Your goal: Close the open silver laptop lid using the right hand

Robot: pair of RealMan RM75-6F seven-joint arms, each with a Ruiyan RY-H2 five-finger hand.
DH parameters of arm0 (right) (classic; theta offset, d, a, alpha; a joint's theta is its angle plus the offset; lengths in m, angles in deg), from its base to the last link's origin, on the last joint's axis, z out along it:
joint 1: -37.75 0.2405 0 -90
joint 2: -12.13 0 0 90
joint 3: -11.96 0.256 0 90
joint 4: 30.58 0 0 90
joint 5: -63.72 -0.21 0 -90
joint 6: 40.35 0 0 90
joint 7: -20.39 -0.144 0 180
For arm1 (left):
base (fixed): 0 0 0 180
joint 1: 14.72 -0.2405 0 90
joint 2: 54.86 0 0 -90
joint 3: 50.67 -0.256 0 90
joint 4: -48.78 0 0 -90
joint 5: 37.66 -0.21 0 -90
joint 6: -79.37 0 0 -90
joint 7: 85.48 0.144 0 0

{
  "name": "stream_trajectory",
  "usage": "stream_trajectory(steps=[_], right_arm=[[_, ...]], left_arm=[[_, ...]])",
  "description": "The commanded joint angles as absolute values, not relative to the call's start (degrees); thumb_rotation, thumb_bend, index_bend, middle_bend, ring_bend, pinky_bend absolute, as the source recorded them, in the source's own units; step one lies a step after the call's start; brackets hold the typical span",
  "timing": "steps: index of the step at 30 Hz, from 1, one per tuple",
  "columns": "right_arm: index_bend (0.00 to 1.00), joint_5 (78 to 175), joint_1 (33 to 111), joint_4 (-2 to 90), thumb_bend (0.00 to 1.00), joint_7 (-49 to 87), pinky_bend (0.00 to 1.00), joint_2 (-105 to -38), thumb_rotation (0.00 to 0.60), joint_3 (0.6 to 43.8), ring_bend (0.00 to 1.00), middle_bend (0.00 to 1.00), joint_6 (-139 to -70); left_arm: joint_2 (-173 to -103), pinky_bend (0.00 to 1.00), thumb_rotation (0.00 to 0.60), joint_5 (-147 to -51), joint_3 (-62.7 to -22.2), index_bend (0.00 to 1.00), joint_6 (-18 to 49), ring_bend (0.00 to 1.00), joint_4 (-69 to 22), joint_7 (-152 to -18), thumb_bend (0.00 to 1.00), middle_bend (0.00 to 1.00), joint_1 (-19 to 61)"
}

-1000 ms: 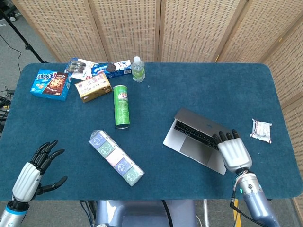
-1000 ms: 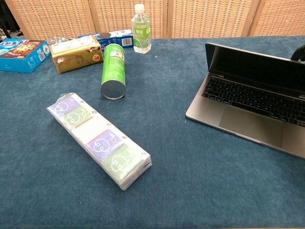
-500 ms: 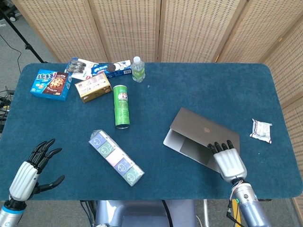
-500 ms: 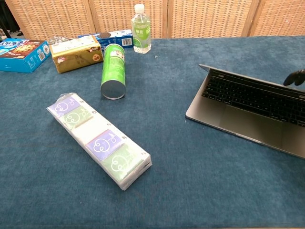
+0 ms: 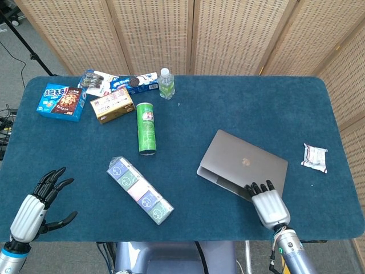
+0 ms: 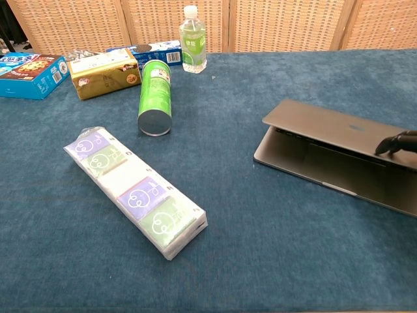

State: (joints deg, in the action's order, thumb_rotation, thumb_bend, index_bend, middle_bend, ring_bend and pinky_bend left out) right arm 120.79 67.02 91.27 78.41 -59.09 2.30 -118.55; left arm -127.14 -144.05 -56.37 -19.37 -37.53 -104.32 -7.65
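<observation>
The silver laptop (image 5: 242,162) lies at the right of the table, its lid (image 6: 335,125) tilted low over the base with a narrow gap left at the near edge. My right hand (image 5: 267,204) is at the laptop's near right edge, fingers extended and their dark tips (image 6: 394,141) resting on the lid. It holds nothing. My left hand (image 5: 39,201) hovers at the table's near left corner, fingers spread and empty, far from the laptop.
A pack of tissues (image 5: 140,190) lies at centre front, a green can (image 5: 146,128) on its side behind it. Snack boxes (image 5: 61,103) and a small bottle (image 5: 166,83) stand at the back left. A white packet (image 5: 315,157) lies right of the laptop.
The lid has swung down from upright to nearly flat over the keyboard. My right hand has drawn back toward me with its fingertips on the lid. The left hand barely shifted.
</observation>
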Motion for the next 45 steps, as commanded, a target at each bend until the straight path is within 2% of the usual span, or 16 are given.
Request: stream_trajectory(steps=[1, 10, 25, 40, 43, 45], right_arm=[[0.11, 121.1, 66.6, 90.5, 0.13, 78.8, 0.14, -60.2, 0.600, 2.1, 0.22, 0.16, -118.1], [0.11, 120.8, 65.1, 85.9, 0.13, 76.9, 0.14, -64.3, 0.600, 1.4, 0.22, 0.16, -115.4], [0.10, 120.8, 63.9, 80.7, 0.13, 73.6, 0.14, -66.2, 0.600, 1.6, 0.21, 0.15, -112.3], [0.10, 128.2, 63.5, 89.8, 0.13, 77.9, 0.14, -58.0, 0.600, 3.7, 0.20, 0.14, -119.8], [0.11, 134.1, 62.9, 90.1, 0.13, 76.5, 0.14, -56.4, 0.600, 4.1, 0.20, 0.14, -122.1], [0.11, 142.3, 61.5, 89.1, 0.13, 73.1, 0.14, -55.5, 0.600, 4.3, 0.20, 0.14, -125.6]], left_arm=[[-127.1, 0.08, 0.600, -144.0, -56.4, 0.18, -19.3, 0.11, -37.6, -104.3, 0.22, 0.01, -7.6], [-127.0, 0.08, 0.600, -144.0, -56.4, 0.18, -19.0, 0.11, -37.6, -104.1, 0.22, 0.01, -7.7], [-126.9, 0.08, 0.600, -143.8, -56.5, 0.18, -18.0, 0.11, -37.8, -103.3, 0.22, 0.01, -7.6], [-127.3, 0.08, 0.600, -143.5, -56.0, 0.18, -18.4, 0.11, -37.8, -103.1, 0.22, 0.01, -7.7], [-127.5, 0.08, 0.600, -143.1, -55.7, 0.18, -18.7, 0.11, -37.7, -103.1, 0.22, 0.01, -7.9], [-127.8, 0.08, 0.600, -142.6, -55.2, 0.18, -19.0, 0.11, -37.5, -103.1, 0.22, 0.01, -8.0]])
